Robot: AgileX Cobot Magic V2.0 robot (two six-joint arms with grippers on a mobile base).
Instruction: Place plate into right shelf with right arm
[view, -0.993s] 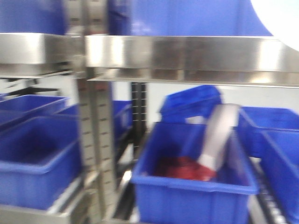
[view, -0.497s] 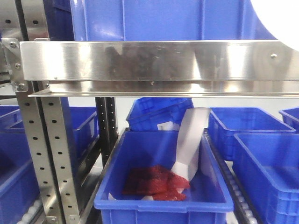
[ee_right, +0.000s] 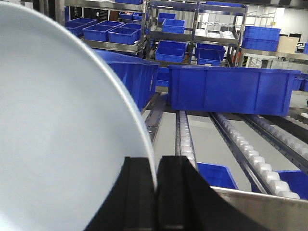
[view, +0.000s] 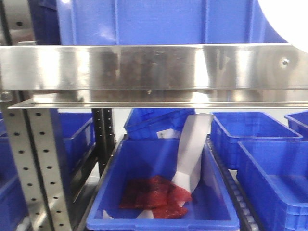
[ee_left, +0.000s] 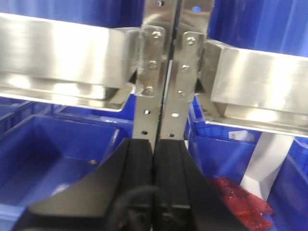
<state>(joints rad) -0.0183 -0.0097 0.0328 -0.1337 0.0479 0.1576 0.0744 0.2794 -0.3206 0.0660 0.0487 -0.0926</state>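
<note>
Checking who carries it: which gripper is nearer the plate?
Right. The right gripper is clamped on the rim of the plate; the left gripper faces a shelf upright, with no plate in its view.

Left hand (ee_left: 154,147), pressed closed, faces a steel upright (ee_left: 161,72).

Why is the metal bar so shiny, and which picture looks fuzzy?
Front view: light glares off the right shelf, and the plate is washed-out white. Left wrist view: fuzziest, even the left gripper looks soft. Right wrist view: the blue bins are fairly sharp.
</note>
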